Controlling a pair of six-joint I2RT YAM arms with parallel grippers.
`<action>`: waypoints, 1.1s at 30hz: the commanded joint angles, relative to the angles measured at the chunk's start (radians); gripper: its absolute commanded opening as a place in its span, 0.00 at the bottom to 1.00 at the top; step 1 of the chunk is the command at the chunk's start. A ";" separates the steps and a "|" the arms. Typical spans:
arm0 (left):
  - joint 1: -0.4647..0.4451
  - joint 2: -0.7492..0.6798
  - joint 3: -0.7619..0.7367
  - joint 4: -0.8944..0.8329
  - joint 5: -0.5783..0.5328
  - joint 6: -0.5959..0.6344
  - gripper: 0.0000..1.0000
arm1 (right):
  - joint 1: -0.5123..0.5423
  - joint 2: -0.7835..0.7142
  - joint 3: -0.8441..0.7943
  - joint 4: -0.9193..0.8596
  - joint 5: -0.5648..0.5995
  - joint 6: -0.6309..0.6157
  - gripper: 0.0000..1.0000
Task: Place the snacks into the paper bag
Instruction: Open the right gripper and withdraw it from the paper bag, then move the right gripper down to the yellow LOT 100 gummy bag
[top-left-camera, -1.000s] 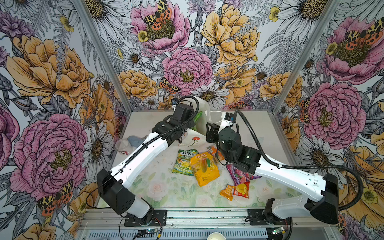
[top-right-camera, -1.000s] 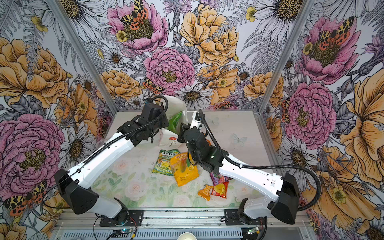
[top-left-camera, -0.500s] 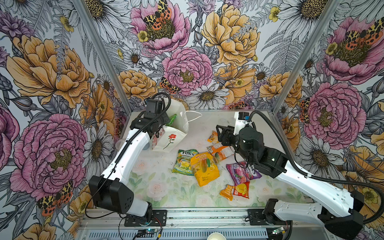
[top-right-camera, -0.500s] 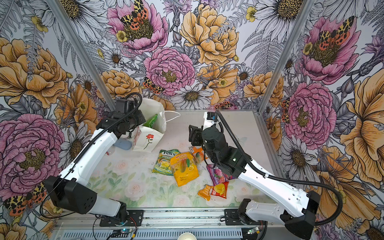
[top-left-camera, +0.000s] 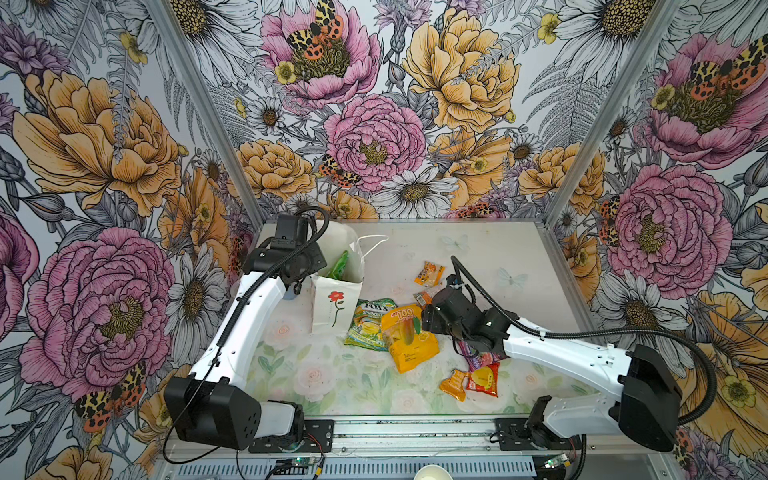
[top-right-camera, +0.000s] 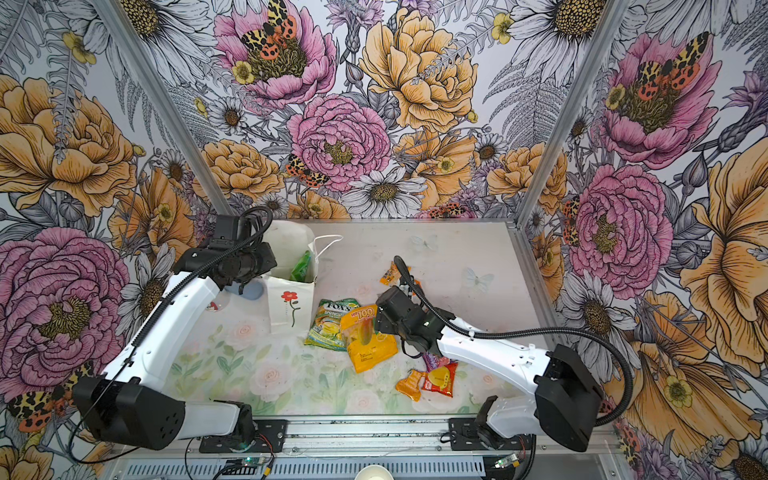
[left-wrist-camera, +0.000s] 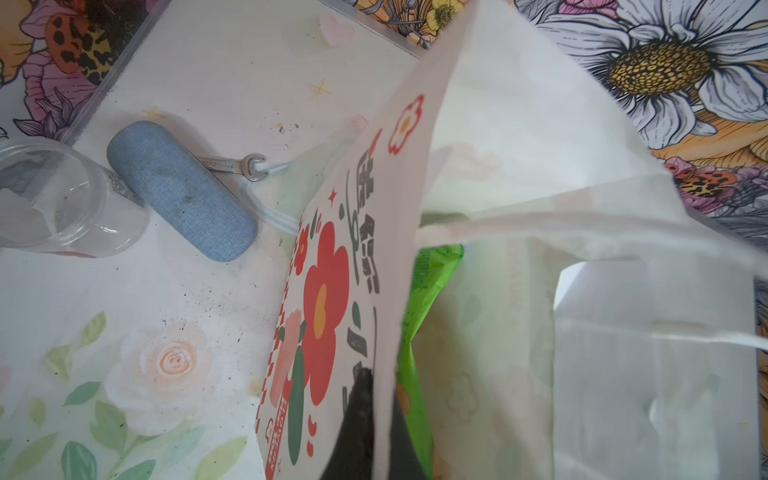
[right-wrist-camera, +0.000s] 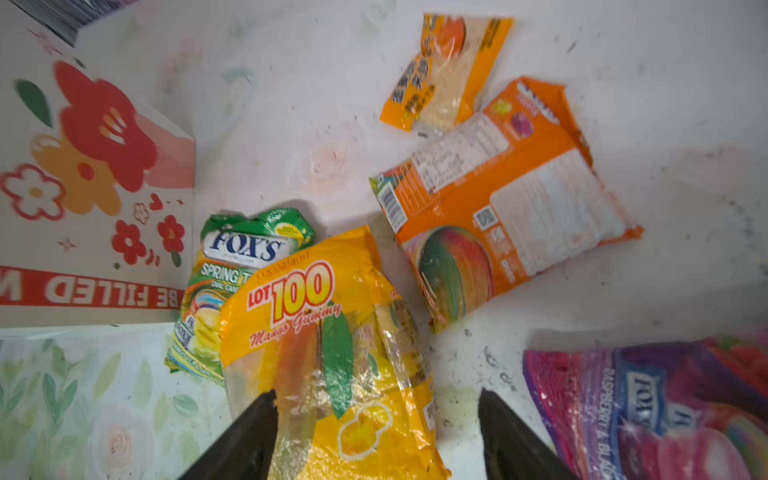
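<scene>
Left tool (left-wrist-camera: 380, 419) pinched shut on paper bag (left-wrist-camera: 332, 291); wrench (left-wrist-camera: 245, 164) shows in left wrist view only. Right tool (right-wrist-camera: 376, 436) gapes empty over yellow packet (top-left-camera: 409, 338), bag's four o'clock in both top views.

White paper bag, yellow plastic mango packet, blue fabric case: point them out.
White paper bag (top-left-camera: 332, 309), in a top view, front.
Yellow plastic mango packet (right-wrist-camera: 299, 299), right wrist view, label.
Blue fabric case (left-wrist-camera: 180, 191), left wrist view, middle.

The white paper bag (top-left-camera: 336, 305) stands upright and open, a green packet (top-left-camera: 338, 266) inside it, while just beside it the yellow packet (top-left-camera: 409, 338) lies over the green-yellow packet (top-left-camera: 368, 322), with the purple packet (right-wrist-camera: 648, 407), orange packet (top-left-camera: 430, 273) and red packet (top-left-camera: 484, 379) flat nearby.
</scene>
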 joint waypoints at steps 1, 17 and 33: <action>0.007 -0.033 -0.019 0.001 0.036 0.059 0.00 | 0.022 0.030 0.003 0.010 -0.056 0.045 0.80; 0.026 -0.074 -0.084 0.065 0.093 0.108 0.00 | 0.068 0.153 -0.042 0.069 -0.215 0.090 0.85; 0.029 -0.106 -0.106 0.061 0.042 0.102 0.00 | 0.214 0.171 0.103 0.027 -0.116 -0.114 0.77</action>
